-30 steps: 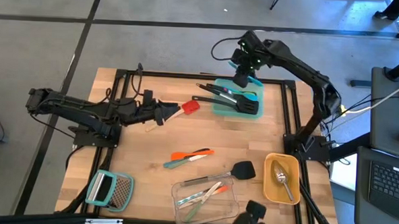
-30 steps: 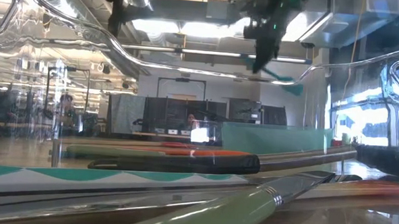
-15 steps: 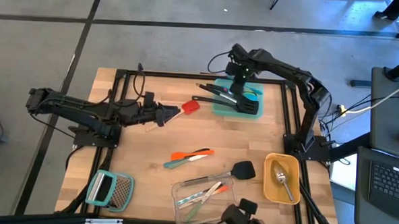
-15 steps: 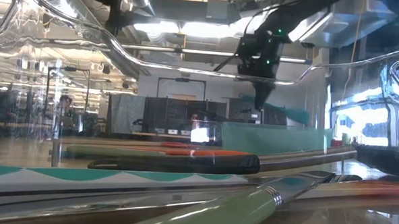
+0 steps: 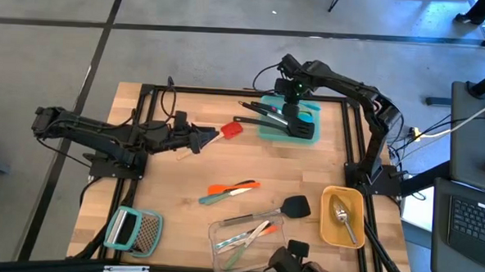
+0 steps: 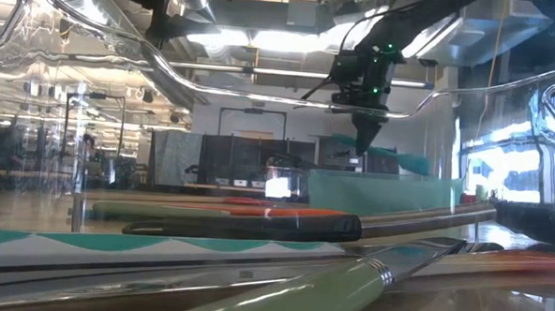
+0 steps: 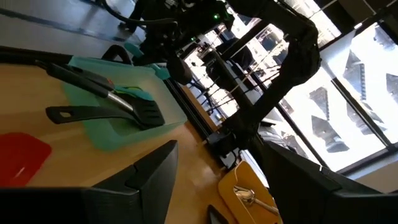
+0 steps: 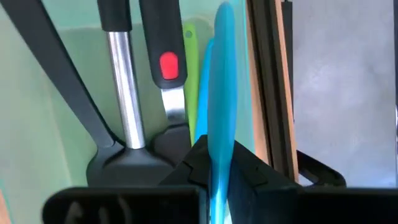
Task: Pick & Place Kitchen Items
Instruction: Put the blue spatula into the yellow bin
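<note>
A: High view, quick: right gripper (image 5: 288, 95) has come in low over the teal container (image 5: 269, 129) at the far side of the table. A sec ago it hung higher.

B: Holding anything?

A: Yep, fingers clamped on a slim blue tool (image 8: 222, 87), seen edge-on in the right wrist view, with black spatulas (image 8: 121, 87) and a green tool (image 8: 189, 74) lying in the container below. Looks like the drop is about due, imo.

B: Left arm?

A: Left gripper (image 5: 203, 137) parked mid-table by the red spatula (image 5: 231, 129); fingers look apart in its wrist view, nothing between them.

B: Rest of the stuff?

A: Orange and teal tools (image 5: 233, 189) plus one black spatula (image 5: 295, 206) are loose on the wood table (image 5: 174, 190). Spoon (image 5: 342, 214) in the yellow container (image 5: 327, 230), a few slim tools in the clear container (image 5: 218, 233). Grater (image 5: 134, 230) near corner. Room: grey floor, laptop (image 5: 475, 220) at the side.
</note>
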Robot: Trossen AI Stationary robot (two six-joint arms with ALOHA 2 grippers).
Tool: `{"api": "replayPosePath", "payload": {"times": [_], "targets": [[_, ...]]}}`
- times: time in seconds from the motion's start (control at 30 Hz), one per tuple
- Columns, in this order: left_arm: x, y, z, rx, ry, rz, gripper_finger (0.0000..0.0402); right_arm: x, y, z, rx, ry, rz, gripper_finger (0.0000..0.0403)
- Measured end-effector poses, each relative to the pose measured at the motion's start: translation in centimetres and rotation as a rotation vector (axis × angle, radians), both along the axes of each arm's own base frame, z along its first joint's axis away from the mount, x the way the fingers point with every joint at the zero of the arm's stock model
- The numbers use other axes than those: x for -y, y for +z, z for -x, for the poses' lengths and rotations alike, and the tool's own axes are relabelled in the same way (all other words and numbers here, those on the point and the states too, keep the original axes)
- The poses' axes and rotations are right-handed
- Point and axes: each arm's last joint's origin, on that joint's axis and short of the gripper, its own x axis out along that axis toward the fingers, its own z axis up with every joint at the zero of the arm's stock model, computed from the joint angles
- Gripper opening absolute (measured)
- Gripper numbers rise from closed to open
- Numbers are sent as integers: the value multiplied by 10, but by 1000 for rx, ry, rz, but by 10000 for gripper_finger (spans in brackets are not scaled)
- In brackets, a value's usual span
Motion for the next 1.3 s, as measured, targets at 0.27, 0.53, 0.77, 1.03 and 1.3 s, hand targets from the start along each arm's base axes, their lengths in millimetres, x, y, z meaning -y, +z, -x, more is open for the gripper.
{"api": "replayPosePath", "payload": {"times": [0.27,0.53,0.77,1.03,1.3], "targets": [[-3,-2,0,-23,15,-17,228,4,-29,-3,-95,-23,-95,20],[-3,-2,-1,-29,15,-18,228,7,-29,-7,-58,-16,-59,20],[-3,-6,-4,-48,24,-20,228,10,-28,-12,14,15,-43,20],[-2,-12,-9,-67,22,-3,228,14,-43,-16,6,-17,-84,20],[-2,-12,-10,-63,9,6,228,14,-43,-16,-2,-30,-85,20]]}}
